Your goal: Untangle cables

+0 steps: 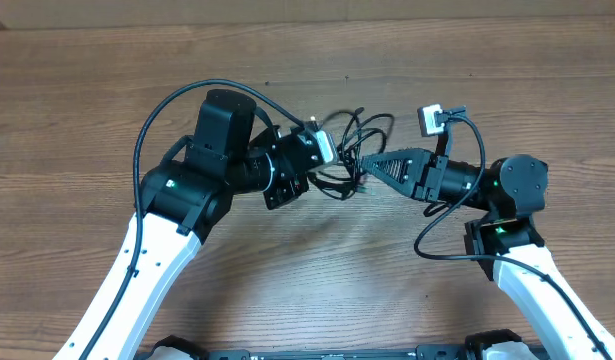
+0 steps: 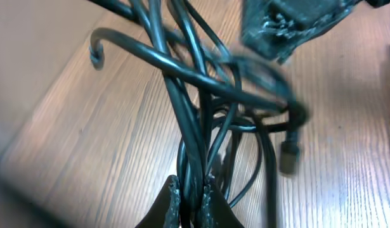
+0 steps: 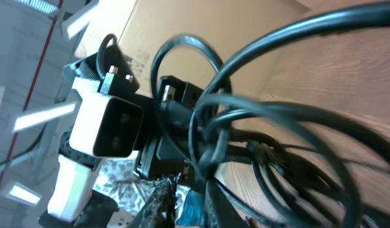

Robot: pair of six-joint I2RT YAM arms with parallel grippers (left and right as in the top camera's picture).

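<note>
Cables (image 1: 355, 132) form one knot: left fingers (image 2: 171, 201) pinch several strands, right fingers (image 1: 387, 165) sit in the bundle, grip unclear; best pull apart slowly, easing off if it tightens.

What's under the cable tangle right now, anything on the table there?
Only bare wooden table shows beneath the cables, with one plug end showing against it. The patch directly under the densest knot is covered by the strands and the right gripper.
</note>
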